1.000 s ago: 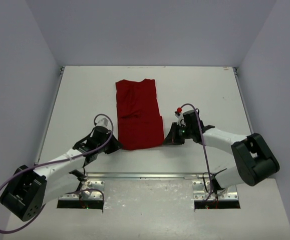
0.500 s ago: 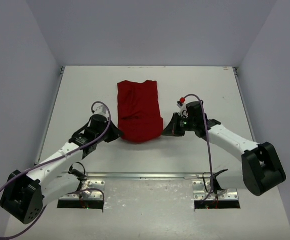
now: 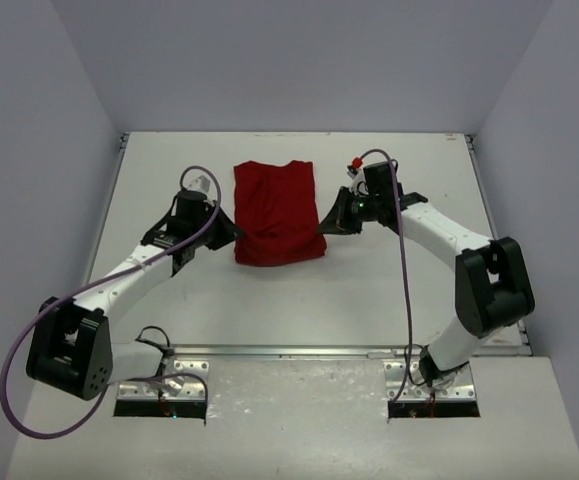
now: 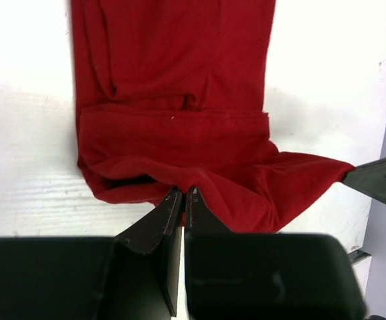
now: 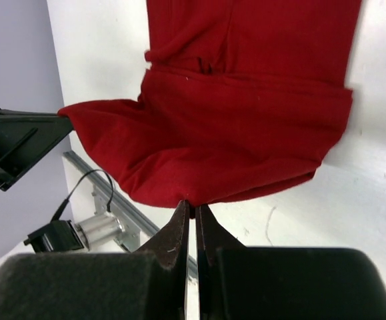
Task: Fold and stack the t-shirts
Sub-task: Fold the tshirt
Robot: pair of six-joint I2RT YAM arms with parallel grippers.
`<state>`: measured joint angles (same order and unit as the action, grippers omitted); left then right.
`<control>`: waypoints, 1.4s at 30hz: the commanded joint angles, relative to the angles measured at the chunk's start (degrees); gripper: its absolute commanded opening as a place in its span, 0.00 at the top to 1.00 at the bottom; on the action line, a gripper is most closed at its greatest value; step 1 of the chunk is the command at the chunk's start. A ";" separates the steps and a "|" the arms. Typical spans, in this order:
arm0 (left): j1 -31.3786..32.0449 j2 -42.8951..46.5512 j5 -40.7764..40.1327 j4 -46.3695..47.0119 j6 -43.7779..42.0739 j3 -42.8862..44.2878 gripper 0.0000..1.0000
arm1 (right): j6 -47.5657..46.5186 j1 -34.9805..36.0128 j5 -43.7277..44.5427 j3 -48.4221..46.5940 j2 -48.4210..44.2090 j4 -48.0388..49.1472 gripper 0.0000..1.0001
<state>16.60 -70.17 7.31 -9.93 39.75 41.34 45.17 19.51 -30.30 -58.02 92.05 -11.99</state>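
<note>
Top external view shows the left gripper (image 3: 233,233) and right gripper (image 3: 322,226) each clamped shut on a lower corner of the plain dark red cloth t-shirt (image 3: 277,200). The shirt lies mid-frame on the white table (image 3: 399,290), its lower edge stretched between them.

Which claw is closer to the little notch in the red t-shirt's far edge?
Right. The right claw pinches the t-shirt's lifted near edge on the side of the notch; the left claw pinches the opposite end, farther off.
</note>
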 commanded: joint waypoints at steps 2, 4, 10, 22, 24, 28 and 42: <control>-2.10 -3.55 2.44 3.78 -1.60 5.23 1.00 | -2.27 -1.23 -2.04 -8.41 4.35 -2.77 0.99; -2.80 -5.93 3.41 3.96 -1.52 7.17 1.00 | -2.89 -1.58 -2.21 -12.19 6.03 -4.26 0.99; -3.59 -9.01 4.20 4.48 -0.81 11.47 1.00 | -3.51 -2.19 -2.57 -20.72 10.95 -6.99 0.99; -5.26 -16.04 5.35 4.31 0.33 20.09 1.00 | -3.95 -3.77 -3.88 -37.95 21.50 -13.32 0.99; -5.53 -17.62 5.52 4.57 0.59 21.41 1.00 | -3.95 -4.21 -3.97 -40.50 23.16 -13.76 0.99; -6.14 -20.35 5.70 4.40 0.68 24.48 1.00 | -3.77 -5.00 -4.85 -45.85 26.59 -14.90 0.99; -9.48 -28.08 8.24 6.24 1.47 31.43 1.00 | -3.07 -6.24 -10.30 -60.98 40.56 -14.39 0.99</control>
<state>8.08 -96.55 13.58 -7.68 40.75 69.84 41.39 13.80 -37.23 -115.81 131.31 -29.06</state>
